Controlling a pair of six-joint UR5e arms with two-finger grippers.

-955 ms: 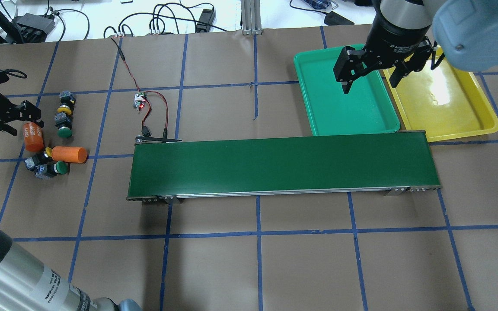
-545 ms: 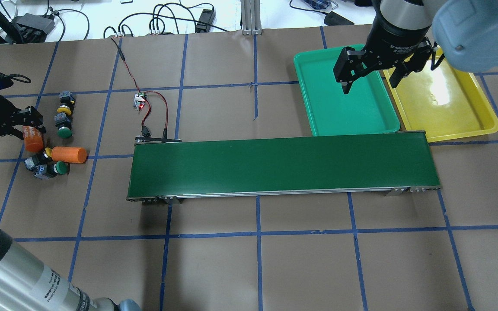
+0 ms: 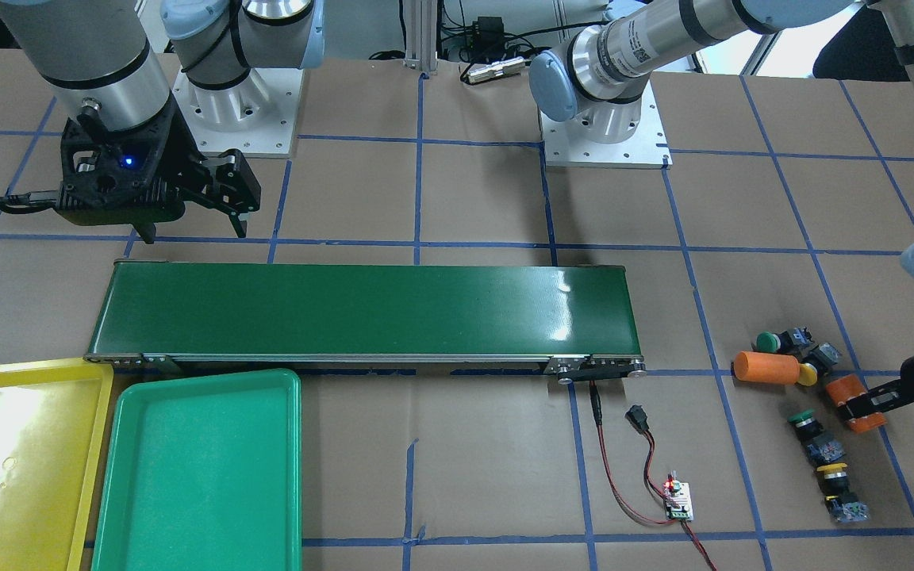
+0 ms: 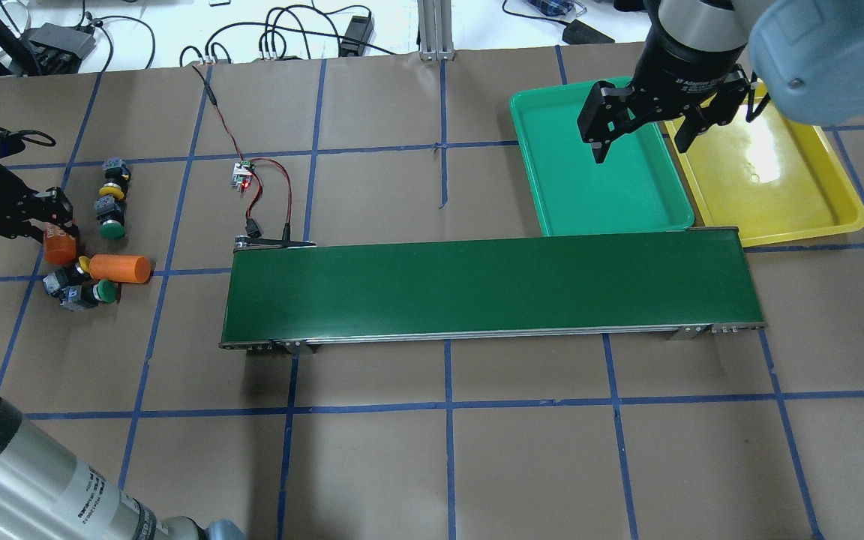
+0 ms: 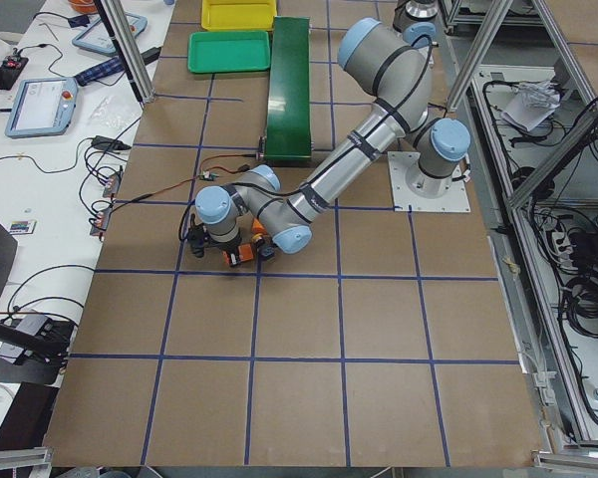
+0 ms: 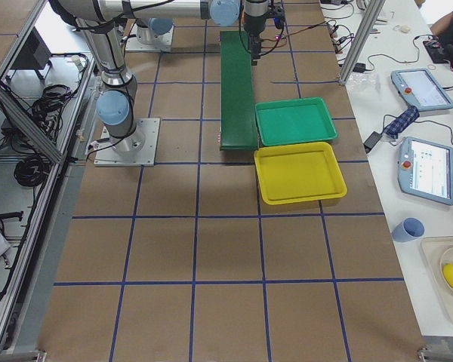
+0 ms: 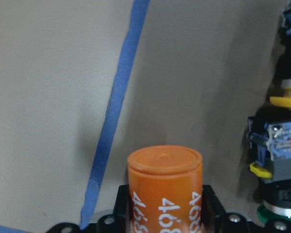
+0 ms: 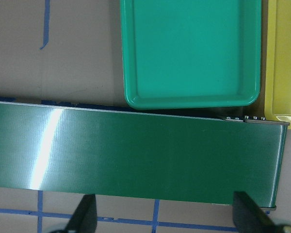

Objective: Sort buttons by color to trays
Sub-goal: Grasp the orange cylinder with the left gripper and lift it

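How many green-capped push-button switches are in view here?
2. One green-capped push-button switch lies just right of the orange plastic cylinder in the left gripper. The other lies on the robot's side of the loose orange cylinder. None seems hidden.

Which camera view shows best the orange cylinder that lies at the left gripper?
The left wrist-mounted view: the orange cylinder looms large, its white print visible. Overhead and front-facing views show it small, partly under the left gripper. Exterior left shows only an orange speck; the right-side views, nothing.
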